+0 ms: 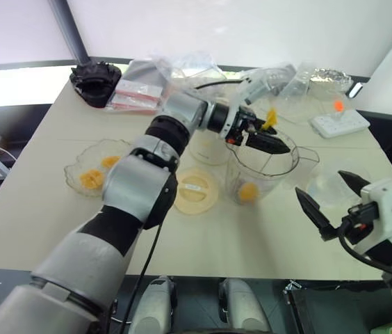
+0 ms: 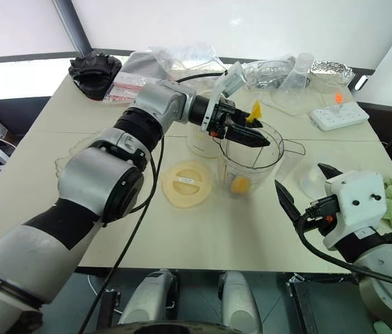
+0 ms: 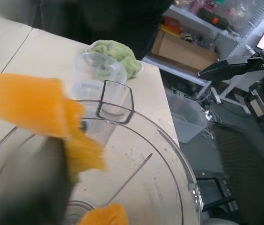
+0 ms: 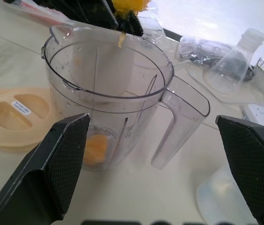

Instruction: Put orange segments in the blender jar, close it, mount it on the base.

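The bench (image 1: 36,202) carries everything, and near its middle stands the blender jar (image 2: 251,163), upright, its handle turned to the right and its mouth uncovered. The left claw (image 2: 248,136) reaches across that mouth from the left with an orange segment (image 2: 254,111) stuck to the upper finger; the fingers look parted, yet the piece has not fallen. One segment (image 2: 240,184) already lies at the bottom of the jar.

To do this drop well, I'd say the claw should stay over the middle of the opening and shake or tip until the sticky piece falls clear inside, not onto the rim.

The base (image 1: 208,147) sits just behind the jar on its left, largely hidden by the arm. The flat cream lid (image 1: 196,190) lies on the bench just left of the jar, waiting. Farther left, a shallow glass dish (image 1: 78,167) holds two or three more segments (image 1: 90,179).

The right claw (image 1: 331,202) hovers near the right edge of the bench, well apart from the jar, its fingers spread wide and empty.
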{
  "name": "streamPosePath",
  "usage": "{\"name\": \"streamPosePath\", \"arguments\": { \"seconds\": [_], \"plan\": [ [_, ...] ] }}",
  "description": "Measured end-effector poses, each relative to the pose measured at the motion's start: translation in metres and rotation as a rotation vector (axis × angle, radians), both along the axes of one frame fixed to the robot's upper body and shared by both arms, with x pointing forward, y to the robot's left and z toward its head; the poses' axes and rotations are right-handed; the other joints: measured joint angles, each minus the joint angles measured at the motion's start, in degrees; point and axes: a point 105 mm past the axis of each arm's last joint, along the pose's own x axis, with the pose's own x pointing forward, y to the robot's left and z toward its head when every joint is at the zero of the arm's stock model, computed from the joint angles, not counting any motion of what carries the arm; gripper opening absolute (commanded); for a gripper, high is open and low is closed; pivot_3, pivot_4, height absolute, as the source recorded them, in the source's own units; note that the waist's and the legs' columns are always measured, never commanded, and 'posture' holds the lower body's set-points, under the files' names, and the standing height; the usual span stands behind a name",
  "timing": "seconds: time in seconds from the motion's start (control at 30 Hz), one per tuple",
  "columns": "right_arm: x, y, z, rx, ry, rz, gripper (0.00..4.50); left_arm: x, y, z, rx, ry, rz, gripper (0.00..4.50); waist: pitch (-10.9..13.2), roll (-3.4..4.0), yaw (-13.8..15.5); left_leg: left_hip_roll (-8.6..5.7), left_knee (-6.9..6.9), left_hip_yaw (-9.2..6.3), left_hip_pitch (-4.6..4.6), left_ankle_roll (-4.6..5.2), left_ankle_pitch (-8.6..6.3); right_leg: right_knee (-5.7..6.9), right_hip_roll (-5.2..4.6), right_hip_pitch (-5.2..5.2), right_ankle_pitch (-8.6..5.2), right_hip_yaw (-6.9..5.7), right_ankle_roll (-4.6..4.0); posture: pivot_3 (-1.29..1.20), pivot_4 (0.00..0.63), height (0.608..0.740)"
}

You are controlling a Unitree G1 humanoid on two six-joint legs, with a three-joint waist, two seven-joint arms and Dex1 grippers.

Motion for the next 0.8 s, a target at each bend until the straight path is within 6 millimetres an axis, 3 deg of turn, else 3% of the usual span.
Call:
{"name": "streamPosePath", "arguments": {
  "seconds": [0.23, 0.33, 0.47, 0.67, 0.8],
  "plan": [
    [-0.002, -0.001, -0.002, -0.009, 0.013, -0.006, 4.5, -0.006, 0.007, 0.008, -0.011, 0.007, -0.072, 4.45, 0.0, 0.0, 0.04, -0.06, 0.01, -0.01, -0.25, 0.07, -0.04, -0.25, 0.0, -0.02, 0.01, 0.0, -0.01, 0.0, 0.15, 0.74],
    [0.0, 0.0, 0.001, -0.012, -0.003, -0.003, 4.5, -0.012, 0.011, 0.0, 0.083, -0.121, -0.172, 4.45, -0.01, 0.02, 0.07, -0.04, 0.01, -0.01, -0.26, 0.08, -0.04, -0.27, -0.01, -0.02, 0.03, 0.01, -0.03, 0.0, 0.15, 0.74],
    [0.002, 0.002, 0.001, -0.013, -0.003, 0.004, 4.5, -0.015, 0.01, -0.006, 0.124, -0.144, -0.205, 4.45, -0.01, 0.01, 0.15, -0.05, 0.05, -0.05, -0.31, 0.08, -0.04, -0.27, -0.01, -0.04, 0.04, -0.01, -0.05, 0.0, 0.15, 0.74],
    [0.002, 0.002, -0.007, 0.004, 0.018, -0.013, 4.5, -0.011, 0.006, 0.019, 0.044, -0.136, -0.136, 4.45, -0.01, 0.01, 0.09, -0.05, 0.05, -0.11, -0.35, 0.1, -0.06, -0.28, 0.0, -0.06, 0.03, -0.04, -0.04, 0.0, 0.15, 0.74],
    [-0.004, -0.007, -0.018, 0.028, 0.049, -0.077, 4.5, 0.006, 0.026, 0.047, -0.081, -0.139, -0.001, 4.45, -0.02, 0.03, -0.08, -0.01, 0.04, -0.16, -0.33, 0.1, -0.06, -0.19, 0.04, -0.11, 0.04, -0.05, -0.02, 0.0, 0.15, 0.74]
  ]
}}
